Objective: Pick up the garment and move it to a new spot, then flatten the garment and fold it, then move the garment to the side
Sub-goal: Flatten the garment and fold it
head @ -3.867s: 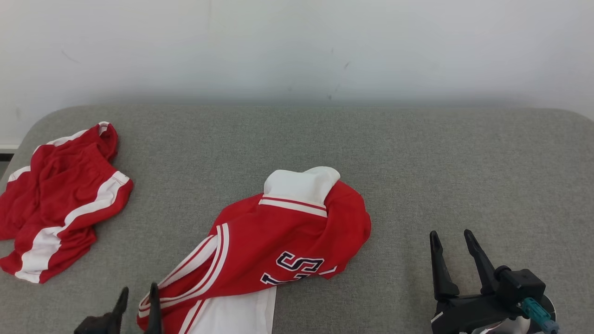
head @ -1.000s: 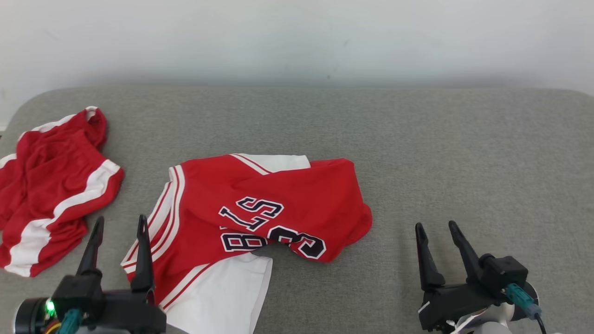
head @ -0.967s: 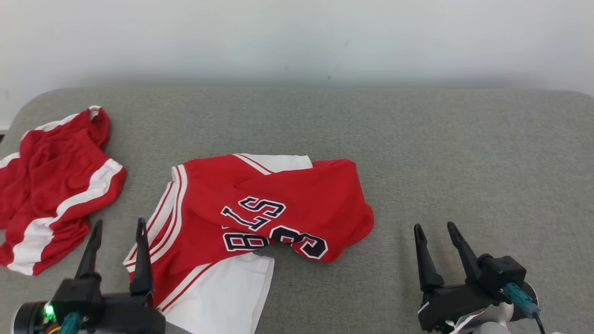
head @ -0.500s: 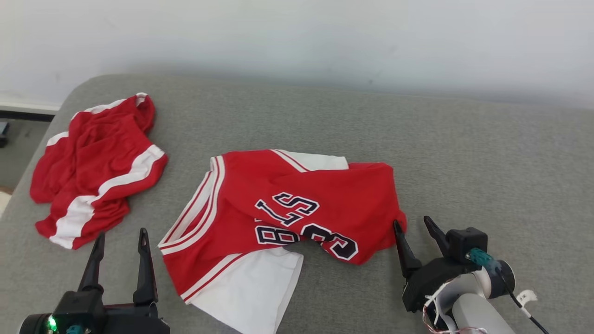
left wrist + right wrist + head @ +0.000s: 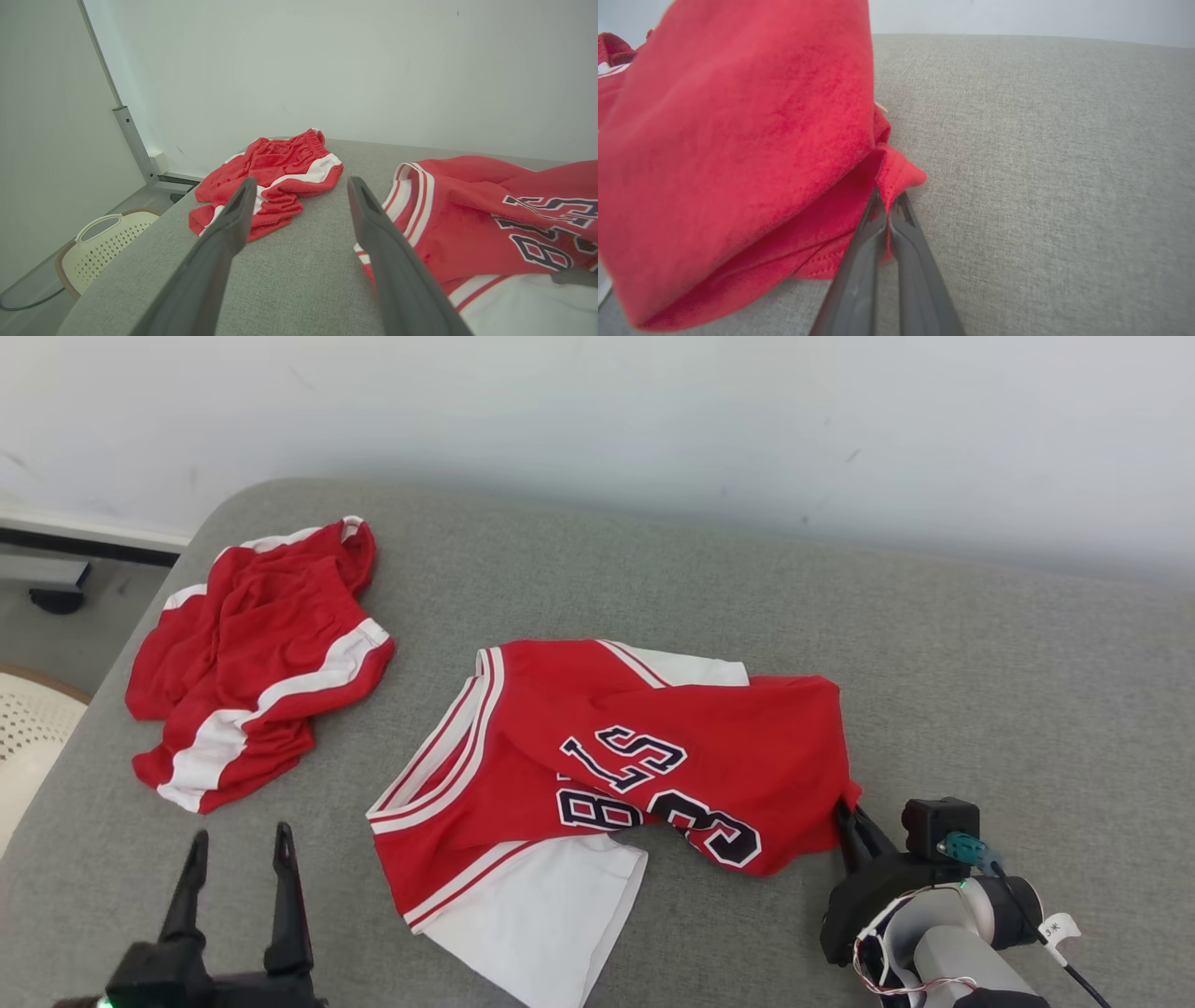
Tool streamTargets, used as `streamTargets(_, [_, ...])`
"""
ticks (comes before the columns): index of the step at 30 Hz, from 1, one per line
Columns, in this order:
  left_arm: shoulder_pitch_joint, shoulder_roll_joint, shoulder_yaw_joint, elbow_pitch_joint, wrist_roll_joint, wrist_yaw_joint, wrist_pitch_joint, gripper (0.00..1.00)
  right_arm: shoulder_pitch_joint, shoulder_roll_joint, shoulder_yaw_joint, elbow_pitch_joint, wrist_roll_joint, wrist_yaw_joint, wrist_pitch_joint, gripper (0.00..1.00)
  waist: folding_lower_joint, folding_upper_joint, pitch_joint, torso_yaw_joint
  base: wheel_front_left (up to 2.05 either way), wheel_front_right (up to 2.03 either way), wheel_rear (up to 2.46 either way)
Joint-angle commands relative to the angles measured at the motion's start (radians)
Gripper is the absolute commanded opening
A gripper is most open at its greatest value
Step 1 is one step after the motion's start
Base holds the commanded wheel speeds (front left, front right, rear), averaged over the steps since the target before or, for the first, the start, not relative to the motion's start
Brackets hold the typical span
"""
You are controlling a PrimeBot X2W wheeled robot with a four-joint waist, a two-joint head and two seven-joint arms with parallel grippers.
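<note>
The garment (image 5: 616, 756) is a red and white jersey with dark numbers, lying rumpled in the middle of the grey cushion (image 5: 1027, 691). My right gripper (image 5: 845, 814) is at its right edge, shut on a fold of the red cloth. In the right wrist view the two fingers press together on that fold of the garment (image 5: 738, 154), right gripper (image 5: 888, 205) pinching it. My left gripper (image 5: 238, 840) stands open at the lower left, apart from the jersey's striped edge. The left wrist view shows the left gripper (image 5: 299, 186) with wide-spread fingers and the garment (image 5: 476, 224) to the right.
A second red garment with white stripes (image 5: 252, 653) lies crumpled at the cushion's far left, also the red shorts (image 5: 275, 172) in the left wrist view. A pale perforated basket (image 5: 98, 238) stands on the floor beyond the left edge. A white wall backs the cushion.
My right gripper has moved left onto the jersey's right edge and shut on the cloth. The head camera has turned, shifting the whole picture rightward. The left gripper stays open.
</note>
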Motion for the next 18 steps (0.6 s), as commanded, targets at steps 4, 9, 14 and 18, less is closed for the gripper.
streamTargets(4, [0.033, -0.007, -0.001, 0.009, -0.01, -0.004, -0.002, 1.0, 0.037, -0.003, -0.002, -0.033, 0.04, 0.004, -0.015, 0.0, 0.0, 0.0, -0.037, -0.039, 0.0, 0.0, 0.0])
streamTargets(9, [0.058, -0.017, 0.001, 0.022, -0.017, -0.008, -0.002, 1.0, 0.145, -0.008, 0.025, -0.172, 0.127, 0.004, -0.018, 0.0, 0.0, 0.0, -0.064, -0.087, 0.0, 0.0, 0.0])
streamTargets(14, [0.077, -0.024, 0.002, 0.026, -0.013, -0.007, -0.002, 1.0, 0.285, -0.036, 0.035, -0.363, 0.18, 0.004, 0.006, 0.0, 0.0, 0.0, -0.083, -0.14, 0.0, 0.0, 0.0])
streamTargets(18, [0.082, -0.027, 0.007, 0.019, -0.013, -0.001, -0.002, 1.0, 0.399, -0.044, 0.018, -0.572, 0.209, 0.004, 0.098, 0.0, 0.0, 0.0, -0.083, -0.172, 0.0, 0.0, 0.0])
